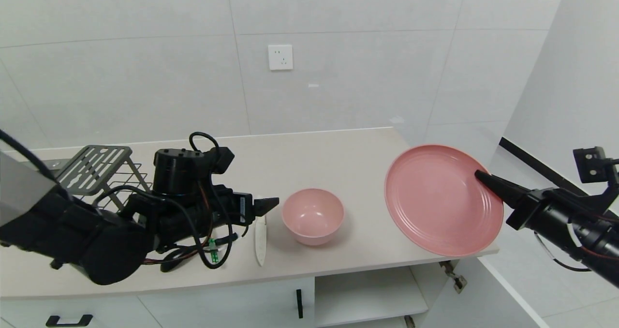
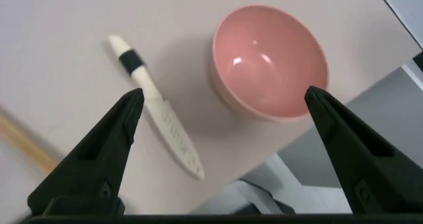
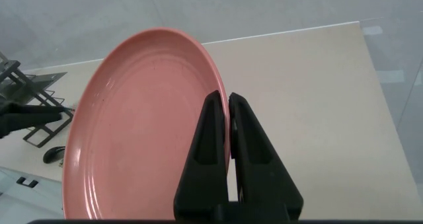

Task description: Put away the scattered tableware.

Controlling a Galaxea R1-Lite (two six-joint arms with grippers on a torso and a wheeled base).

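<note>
**Inspector:** Condition of the right gripper (image 3: 226,98)?

**Assessor:** Pressed together on the right-hand rim of the pink plate (image 1: 442,200), one finger on each face. The plate is pinched firmly and stands steeply tilted, with its eating side facing left.

**Inspector:** Location of that plate?

**Assessor:** At the right end of the bench (image 1: 338,163), with its lower rim by the near right corner. I cannot tell whether that rim touches the surface.

**Inspector:** And the left gripper (image 2: 223,92)?

**Assessor:** Spread wide and holding nothing. It hangs over the middle of the bench, above the handle end of the knife (image 1: 260,238) and just left of the pink bowl (image 1: 313,216).

**Inspector:** Describe the knife.

**Assessor:** White, with a black band on the handle. It lies flat, blade pointing to the near edge and handle to the far side. It is beside the bowl but apart from it.

**Inspector:** The bowl?

**Assessor:** Upright and empty, resting on the bench between the knife and the plate, towards the near edge.

**Inspector:** Other fixtures noted?

**Assessor:** A grey metal rack (image 1: 99,166) stands at the far left of the bench, well apart from the bowl and plate. A white socket (image 1: 280,57) is set in the tiled wall behind. Below the bench on the right, a cabinet (image 1: 367,294) shows a white shelf, and its door (image 1: 483,294) is swung out.
</note>
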